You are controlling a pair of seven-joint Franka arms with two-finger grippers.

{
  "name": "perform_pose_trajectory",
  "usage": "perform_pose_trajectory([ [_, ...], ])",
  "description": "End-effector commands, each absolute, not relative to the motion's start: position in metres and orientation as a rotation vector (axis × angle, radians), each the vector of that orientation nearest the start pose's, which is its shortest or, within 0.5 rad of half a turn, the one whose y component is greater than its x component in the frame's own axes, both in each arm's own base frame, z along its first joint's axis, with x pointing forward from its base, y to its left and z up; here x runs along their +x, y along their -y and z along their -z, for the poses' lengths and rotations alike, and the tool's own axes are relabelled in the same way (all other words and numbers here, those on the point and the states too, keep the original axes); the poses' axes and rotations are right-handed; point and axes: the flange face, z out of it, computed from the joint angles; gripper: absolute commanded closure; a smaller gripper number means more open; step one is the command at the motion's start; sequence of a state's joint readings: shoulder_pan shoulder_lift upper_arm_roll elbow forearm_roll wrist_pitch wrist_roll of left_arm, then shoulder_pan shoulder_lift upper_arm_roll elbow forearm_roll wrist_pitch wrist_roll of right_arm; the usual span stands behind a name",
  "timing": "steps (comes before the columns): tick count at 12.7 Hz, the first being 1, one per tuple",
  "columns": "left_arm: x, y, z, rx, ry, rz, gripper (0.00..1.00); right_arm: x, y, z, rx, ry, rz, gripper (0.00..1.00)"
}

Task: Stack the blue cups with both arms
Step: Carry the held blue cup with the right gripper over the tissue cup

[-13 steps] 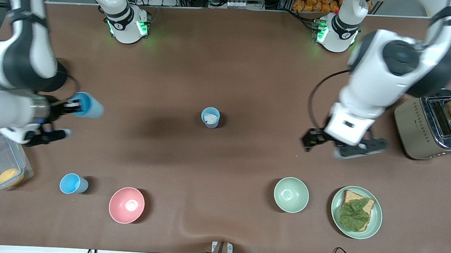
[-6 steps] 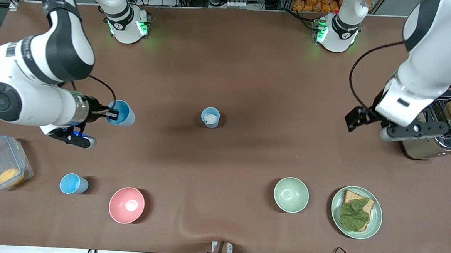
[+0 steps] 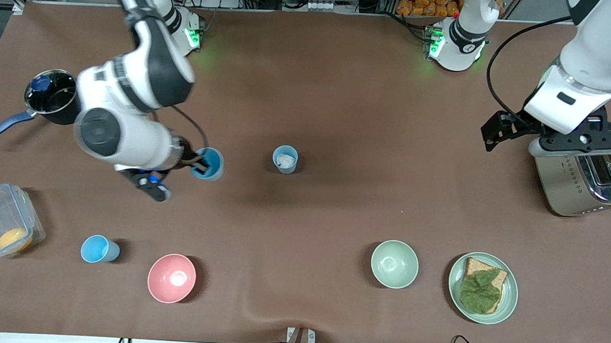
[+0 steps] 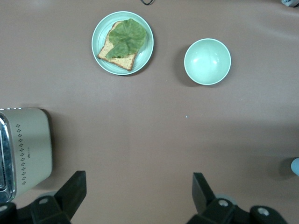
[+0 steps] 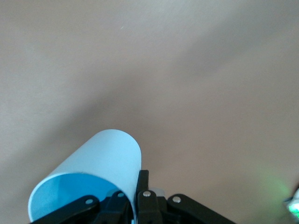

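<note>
Blue cup [image 3: 207, 164] pinched by its rim in right gripper [image 3: 197, 161] fingers, tilted, carried over desk [image 3: 340, 100] toward pale cup [image 3: 285, 159] for stacking; left gripper [image 3: 514, 131] fingers spread empty, waiting beside toaster [image 3: 577, 180].

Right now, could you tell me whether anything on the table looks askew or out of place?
On the table, nothing stands out. One oddity: the blue cup held by the right gripper is tilted slightly in the air, not quite upright. The grey-blue cup stands upright mid-table with something whitish inside. The left gripper hangs open by the toaster.

Left claw [image 3: 548, 133] fingertips hidden under own wrist; toaster [image 3: 582, 178] partly covered by arm.
</note>
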State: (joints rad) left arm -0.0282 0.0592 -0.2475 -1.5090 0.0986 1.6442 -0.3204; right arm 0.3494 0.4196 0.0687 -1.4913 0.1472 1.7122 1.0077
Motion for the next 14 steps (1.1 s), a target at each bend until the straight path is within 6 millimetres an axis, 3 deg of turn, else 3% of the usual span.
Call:
perform_pose_trajectory([
  [1, 0.559, 0.12, -0.639, -3.112, 0.002, 0.134, 0.0, 0.57, -0.329, -0.384, -2.913, -1.126, -0.386, 1.0],
  [3, 0.558, 0.104, -0.641, -3.105, 0.024, 0.122, 0.0, 0.55, -0.371, -0.351, -2.865, -1.237, -0.335, 1.0],
  [5, 0.559, 0.091, -0.638, -3.1, 0.036, 0.107, 0.0, 0.54, -0.399, -0.33, -2.831, -1.31, -0.314, 1.0],
  [9, 0.557, 0.093, -0.639, -3.098, 0.043, 0.098, 0.0, 0.527, -0.418, -0.311, -2.807, -1.41, -0.326, 1.0],
  [11, 0.554, 0.091, -0.645, -3.098, 0.046, 0.11, 0.0, 0.509, -0.438, -0.302, -2.838, -1.398, -0.343, 1.0],
  [14, 0.548, 0.09, -0.648, -3.095, 0.043, 0.086, 0.0, 0.497, -0.438, -0.3, -2.874, -1.419, -0.379, 1.0],
])
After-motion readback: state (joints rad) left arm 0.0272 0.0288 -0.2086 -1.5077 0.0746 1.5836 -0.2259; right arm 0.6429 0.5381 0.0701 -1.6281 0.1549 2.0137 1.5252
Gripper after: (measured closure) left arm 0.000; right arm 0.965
